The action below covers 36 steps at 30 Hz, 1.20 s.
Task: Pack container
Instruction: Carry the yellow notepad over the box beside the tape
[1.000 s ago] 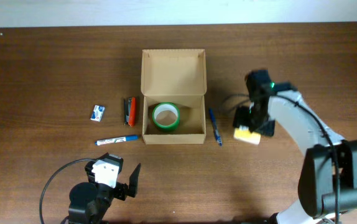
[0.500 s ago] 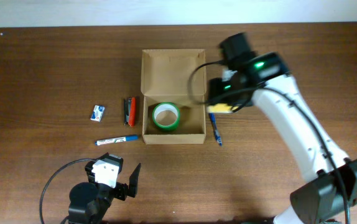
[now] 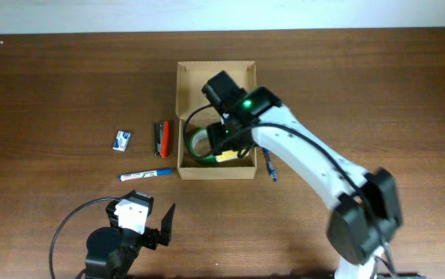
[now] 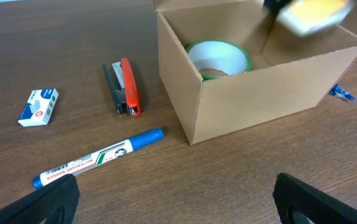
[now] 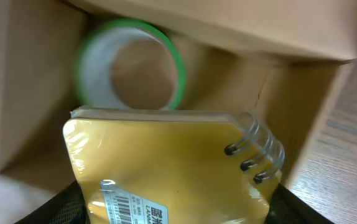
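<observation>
Our right gripper (image 3: 227,142) is holding a spiral notepad (image 5: 166,162) above the container (image 3: 215,84); tape roll (image 4: 217,57) inside, stapler (image 3: 161,138), marker (image 3: 146,174) waiting; our left gripper (image 4: 177,199) gaping wide.

Container (image 3: 215,85) tan-brown; tape roll (image 4: 219,55) green, white core; spiral notepad (image 5: 166,168) yellow; marker (image 3: 146,174) blue/white; stapler (image 3: 161,137) red/black; staple box (image 3: 122,140) blue/white; pen (image 3: 272,169) blue; table (image 3: 52,77) dark woodgrain.

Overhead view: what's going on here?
The right gripper holds a yellow spiral notepad over the open cardboard box, which already contains a green tape roll. The left gripper hangs open, holding nothing. A stapler, small blue-white box and blue marker lie left of the box, a blue pen right of it.
</observation>
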Motion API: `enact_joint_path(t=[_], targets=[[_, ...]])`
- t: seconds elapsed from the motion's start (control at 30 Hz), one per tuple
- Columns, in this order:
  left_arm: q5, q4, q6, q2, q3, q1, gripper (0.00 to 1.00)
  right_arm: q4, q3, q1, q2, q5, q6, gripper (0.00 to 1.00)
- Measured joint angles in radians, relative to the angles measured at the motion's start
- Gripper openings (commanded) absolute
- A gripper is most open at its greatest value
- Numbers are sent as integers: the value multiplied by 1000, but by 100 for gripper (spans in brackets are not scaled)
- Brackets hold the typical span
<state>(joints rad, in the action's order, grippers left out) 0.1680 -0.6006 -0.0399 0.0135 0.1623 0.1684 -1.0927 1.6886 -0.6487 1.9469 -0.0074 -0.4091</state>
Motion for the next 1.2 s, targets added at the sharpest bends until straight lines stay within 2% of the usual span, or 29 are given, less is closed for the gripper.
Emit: enact_joint_path(t=[0.2, 0.67, 0.77, 0.87, 1.2], targets=[[0, 0, 0, 0, 0, 0, 100, 0, 0, 0, 82, 52, -14, 71], [0, 0, 0, 0, 0, 0, 100, 31, 0, 0, 83, 150, -89, 71], [0, 0, 0, 0, 0, 0, 99, 32, 0, 0, 83, 150, -97, 82], [0, 0, 0, 0, 0, 0, 100, 32, 0, 0, 83, 150, -103, 88], [0, 0, 0, 0, 0, 0, 100, 32, 0, 0, 83, 150, -115, 93]])
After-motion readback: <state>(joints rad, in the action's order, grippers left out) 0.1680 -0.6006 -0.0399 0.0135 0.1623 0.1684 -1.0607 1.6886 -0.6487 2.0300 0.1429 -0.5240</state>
